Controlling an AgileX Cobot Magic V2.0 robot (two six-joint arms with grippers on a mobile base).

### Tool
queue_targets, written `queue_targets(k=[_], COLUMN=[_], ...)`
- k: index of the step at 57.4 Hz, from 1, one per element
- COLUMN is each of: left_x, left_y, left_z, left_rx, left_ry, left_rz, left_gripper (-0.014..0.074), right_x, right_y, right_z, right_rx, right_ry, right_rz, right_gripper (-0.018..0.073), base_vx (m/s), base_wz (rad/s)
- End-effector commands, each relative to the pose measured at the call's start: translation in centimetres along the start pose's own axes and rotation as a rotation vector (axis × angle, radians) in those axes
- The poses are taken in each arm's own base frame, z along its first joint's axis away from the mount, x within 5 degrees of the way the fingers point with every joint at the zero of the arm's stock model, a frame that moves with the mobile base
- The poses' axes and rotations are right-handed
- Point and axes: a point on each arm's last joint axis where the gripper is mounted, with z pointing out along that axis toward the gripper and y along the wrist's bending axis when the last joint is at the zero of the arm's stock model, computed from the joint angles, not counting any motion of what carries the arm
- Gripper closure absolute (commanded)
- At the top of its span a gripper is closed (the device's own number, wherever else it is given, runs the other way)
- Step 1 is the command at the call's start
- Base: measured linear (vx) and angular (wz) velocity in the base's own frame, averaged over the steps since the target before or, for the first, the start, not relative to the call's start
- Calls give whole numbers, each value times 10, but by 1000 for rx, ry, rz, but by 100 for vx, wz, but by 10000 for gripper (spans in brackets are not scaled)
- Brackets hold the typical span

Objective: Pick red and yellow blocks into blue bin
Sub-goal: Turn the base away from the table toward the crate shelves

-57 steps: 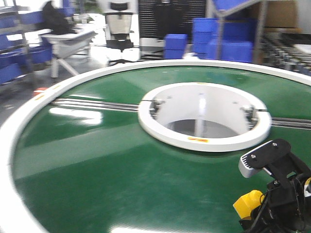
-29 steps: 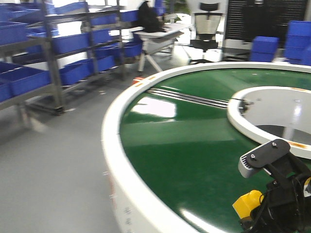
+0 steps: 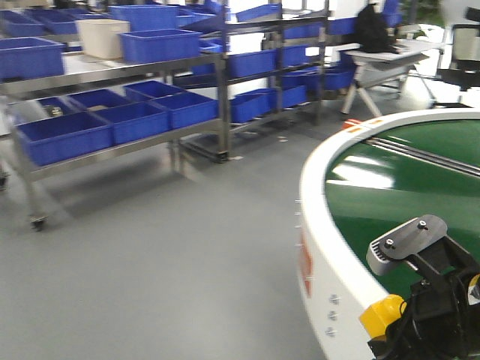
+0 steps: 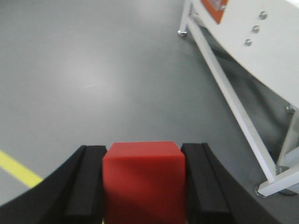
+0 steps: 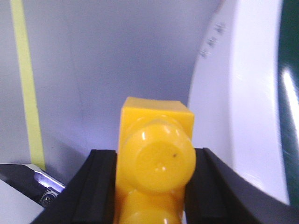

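The red block (image 4: 142, 179), a plain cube, sits clamped between the two black pads of my left gripper (image 4: 142, 186), held above grey floor. My right gripper (image 5: 152, 186) is shut on the yellow block (image 5: 156, 154), whose round studs face the camera. In the front view that yellow block (image 3: 382, 315) shows at the bottom right in the right gripper (image 3: 386, 334), beside the round table's rim. Several blue bins (image 3: 56, 135) stand on shelf racks at the left; I cannot tell which one is the task's blue bin. The left gripper is outside the front view.
A round table with a green top and white rim (image 3: 322, 225) fills the right side. Metal shelf racks (image 3: 221, 112) hold blue tubs and a cream tub (image 3: 101, 37). The table's white leg frame (image 4: 233, 107) is near my left gripper. A yellow floor line (image 5: 25, 93) runs by.
The front view has swung left, from the green table's centre ring to the floor and shelf racks. The right gripper keeps the yellow block at the same spot in the frame.
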Motion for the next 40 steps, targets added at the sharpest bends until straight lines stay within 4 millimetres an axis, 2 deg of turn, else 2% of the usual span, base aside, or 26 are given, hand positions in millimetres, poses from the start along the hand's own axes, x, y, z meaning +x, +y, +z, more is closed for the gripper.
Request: queue_targets(k=[1, 23, 40], left_x=[-13, -13, -13], left_y=[-1, -1, -1], left_z=[-5, -5, -5], left_rx=[8, 8, 8], left_ry=[-91, -90, -90], left_rz=[-6, -6, -6], left_gripper=[393, 393, 393], right_x=[-10, -10, -10], right_y=[-1, -1, -1], right_z=[-15, -15, -15], right_rx=[28, 28, 28], right_ry=[-98, -98, -98], right_rz=[-5, -5, -5], right_gripper=[265, 265, 265], base_vx=[-15, -14, -7], base_wz=[60, 55, 26])
